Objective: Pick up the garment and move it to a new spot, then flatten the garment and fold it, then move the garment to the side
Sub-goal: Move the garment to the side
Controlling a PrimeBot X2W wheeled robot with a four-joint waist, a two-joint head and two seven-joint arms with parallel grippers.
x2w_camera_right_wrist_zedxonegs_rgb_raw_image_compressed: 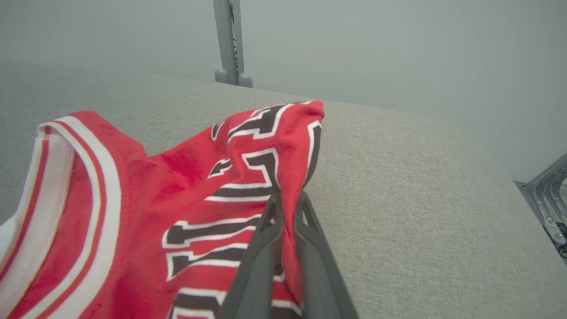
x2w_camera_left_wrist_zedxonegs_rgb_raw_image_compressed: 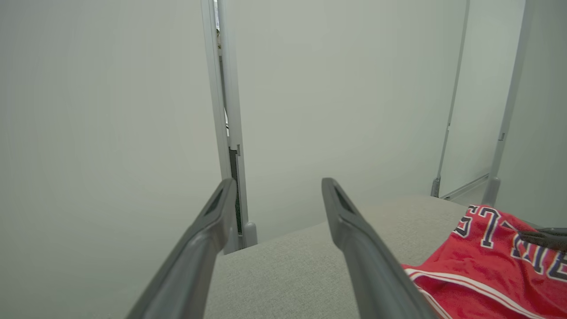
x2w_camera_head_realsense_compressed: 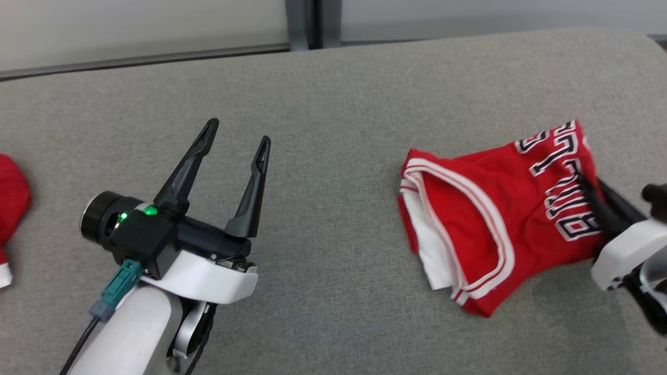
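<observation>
The left gripper (x2w_camera_head_realsense_compressed: pixel 239 131), on its pale forearm with a black wrist block and a green light, sits at the lower left of the head view. Its two long dark fingers are spread wide apart with nothing between them, raised over the grey woven fabric surface (x2w_camera_head_realsense_compressed: pixel 333 94). At the right of that view lies the red sleeveless jersey with white-and-red striped trim and black-and-white lettering (x2w_camera_head_realsense_compressed: pixel 484 219). It is crumpled on the grey surface with its white inner side showing at its lower left. The right gripper (x2w_camera_right_wrist_zedxonegs_rgb_raw_image_compressed: pixel 288 201) enters from the right edge and is clenched on a raised fold of the jersey's lettered part. At the far left edge sits a piece of another red cloth with a white edge (x2w_camera_head_realsense_compressed: pixel 10 203), well apart from the jersey.
</observation>
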